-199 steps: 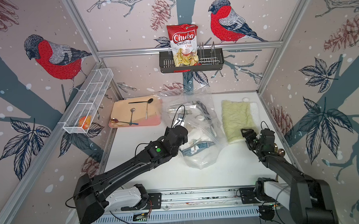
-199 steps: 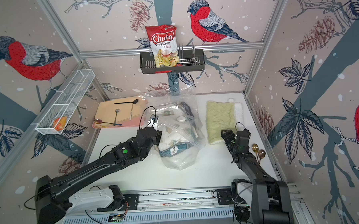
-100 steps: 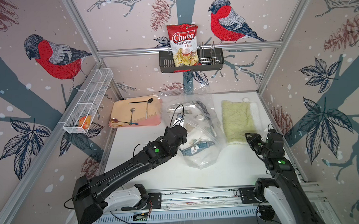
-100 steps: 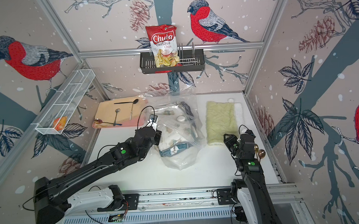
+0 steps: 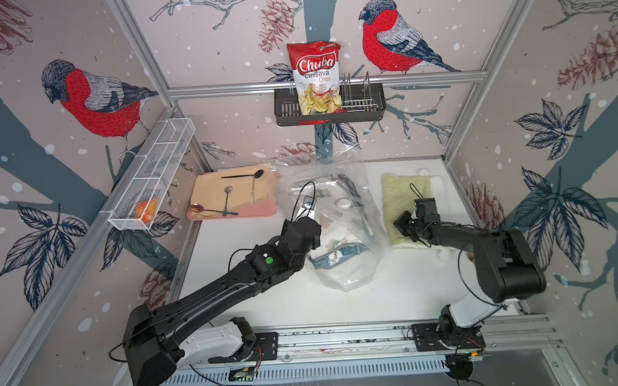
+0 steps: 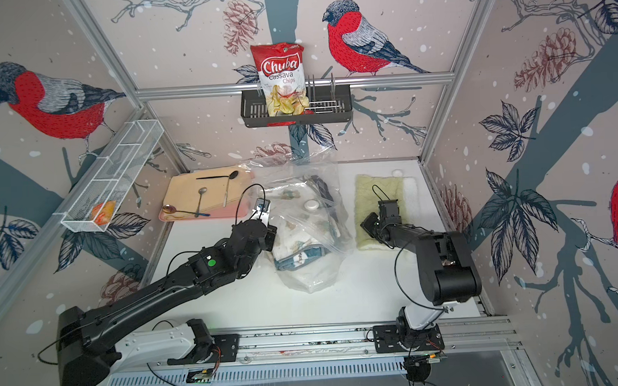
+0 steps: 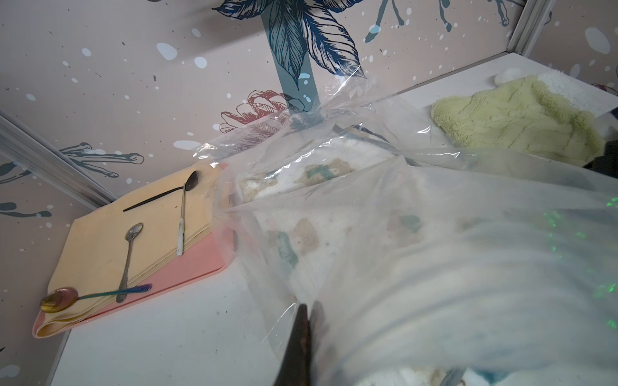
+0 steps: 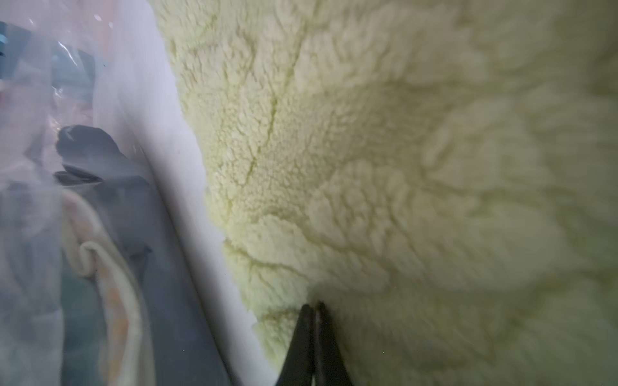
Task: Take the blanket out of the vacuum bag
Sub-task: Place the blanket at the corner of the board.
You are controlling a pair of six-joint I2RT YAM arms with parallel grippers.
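White table [image 5: 411, 282], bird-print walls. Left gripper [image 7: 306, 309] is pinched tight on a fold of the bag [image 5: 345, 274] film at the bag's left side. Right gripper [image 8: 314, 307] is closed too, its tips at the edge of the fleece [image 5: 404, 197] beside the bag; I cannot tell if it nips any pile. Blanket [image 5: 333, 252] lies inside the bag, mid-table, with the valve [image 5: 343, 202] on top. The left should anchor the film. The right should then enter the mouth, seemingly at the far end, grip cloth only and pull steadily.
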